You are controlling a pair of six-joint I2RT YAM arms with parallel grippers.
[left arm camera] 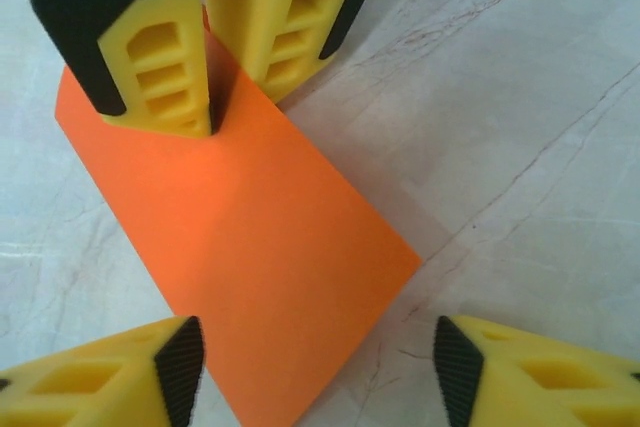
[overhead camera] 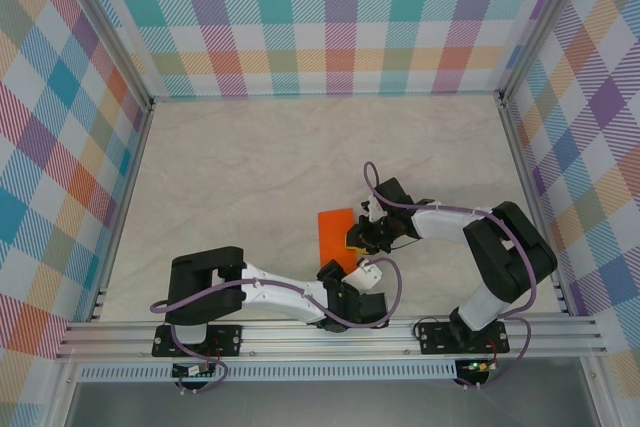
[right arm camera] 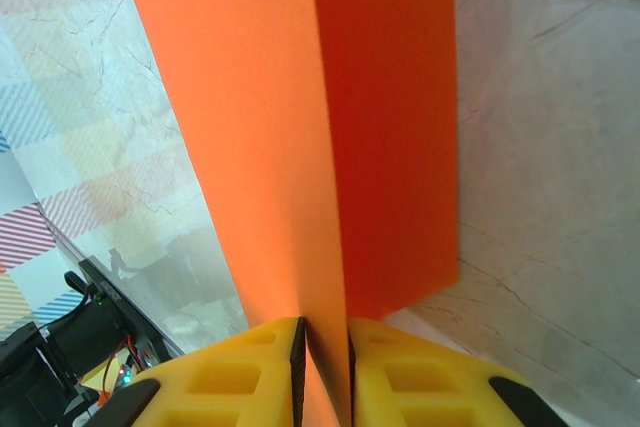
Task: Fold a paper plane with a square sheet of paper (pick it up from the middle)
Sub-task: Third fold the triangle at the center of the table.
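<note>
1. The square sheet of paper was thin, matte and bright orange. It lay folded into a narrow oblong on the pale, marble-veined tabletop, with a straight crease dividing a lit face from a shaded one.
2. The right fingers were yellow plastic with slotted sides and black pads, and they stood slightly open around the sheet's edge.
3. The left fingers, also yellow with ribbed black pads, stood spread on either side of the sheet's opposite end.

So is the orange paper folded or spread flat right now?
Folded. The square sheet of paper shows two faces meeting along a crease, and the right gripper has its jaws slightly open around it there.
</note>
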